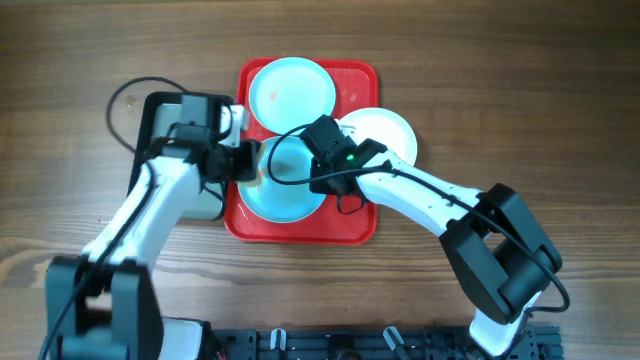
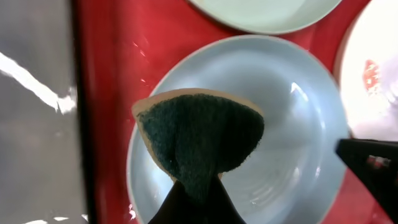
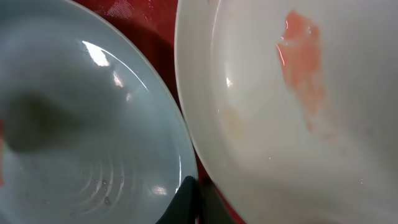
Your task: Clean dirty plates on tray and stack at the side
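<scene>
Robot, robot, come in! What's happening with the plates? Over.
Left gripper shut on sponge, over near blue plate. Right gripper pinching that plate's rim. White plate has a red smudge. Nothing in the way.

A brown wooden table (image 1: 560, 100) with lengthwise grain carries everything. The red tray (image 1: 300, 234) lies flat on it near the middle, its long sides running away from the arm bases. Just beside the tray's left edge a grey metal tray (image 2: 34, 155) lies on the wood, largely covered from above. A white plate (image 1: 392, 128) overhangs the red tray's right rim, and it may touch the table there, though the overhead view does not settle it. A thin black cable (image 1: 118, 100) loops over the wood at the far left.
</scene>
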Motion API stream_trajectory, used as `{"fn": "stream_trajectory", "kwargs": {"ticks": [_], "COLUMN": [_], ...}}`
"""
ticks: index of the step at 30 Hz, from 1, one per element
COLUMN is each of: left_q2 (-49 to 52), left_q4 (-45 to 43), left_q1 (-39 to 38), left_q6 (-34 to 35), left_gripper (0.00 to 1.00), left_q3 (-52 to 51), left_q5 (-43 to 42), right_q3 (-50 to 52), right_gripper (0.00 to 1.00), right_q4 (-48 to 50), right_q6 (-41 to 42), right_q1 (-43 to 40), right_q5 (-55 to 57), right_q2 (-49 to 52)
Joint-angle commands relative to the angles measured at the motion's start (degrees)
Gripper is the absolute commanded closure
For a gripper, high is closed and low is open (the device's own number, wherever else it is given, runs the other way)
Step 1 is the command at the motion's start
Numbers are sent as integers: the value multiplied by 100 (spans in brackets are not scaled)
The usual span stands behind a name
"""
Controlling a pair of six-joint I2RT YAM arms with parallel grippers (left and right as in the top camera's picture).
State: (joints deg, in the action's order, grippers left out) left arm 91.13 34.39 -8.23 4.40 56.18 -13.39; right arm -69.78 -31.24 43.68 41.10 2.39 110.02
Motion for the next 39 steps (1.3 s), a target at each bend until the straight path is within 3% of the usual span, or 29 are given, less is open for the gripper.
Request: {"fn": "stream_trajectory", "kwargs": {"ticks": [1,39], "left_q2": [232,1434], "left_q4": [-188,-595], "left_q1": [-42,-243], "left_q6": [81,79], "left_gripper": [96,96], "left_q3": [7,-107], "left_q5": [92,597], "right_q3": [-33,-33], "right_gripper": [96,96], "right_q4": [-33,-9], "right_q6": [-17,-17], "right_q1": [17,17], "right_q5": [-9,-118], "right_q2": [-116,-111]}}
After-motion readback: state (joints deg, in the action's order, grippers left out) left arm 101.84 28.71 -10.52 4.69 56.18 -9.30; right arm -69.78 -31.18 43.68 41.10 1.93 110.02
